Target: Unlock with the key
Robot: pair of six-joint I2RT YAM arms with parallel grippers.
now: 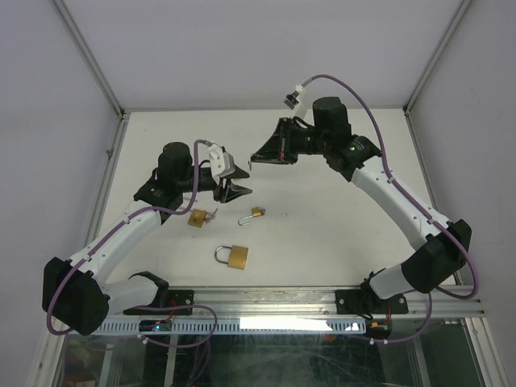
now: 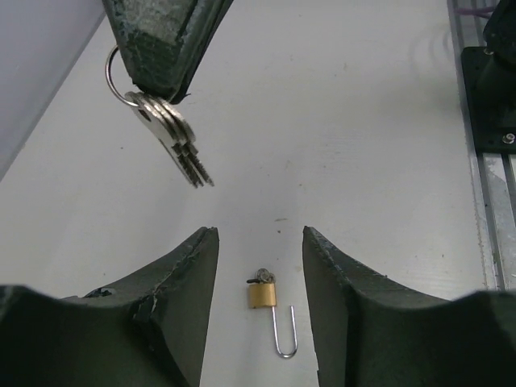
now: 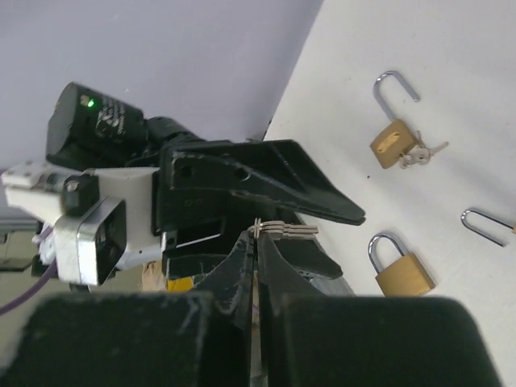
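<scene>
Silver keys hang pinched in the right fingers, just ahead of the left fingers, which stand apart and empty, likely for a handover; the shut padlock lies on the counter, well below both.

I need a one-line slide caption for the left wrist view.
Right gripper holds keys before the open left gripper; an open padlock lies on the table.

No readable text; white print on left wrist housing too blurred.
</scene>
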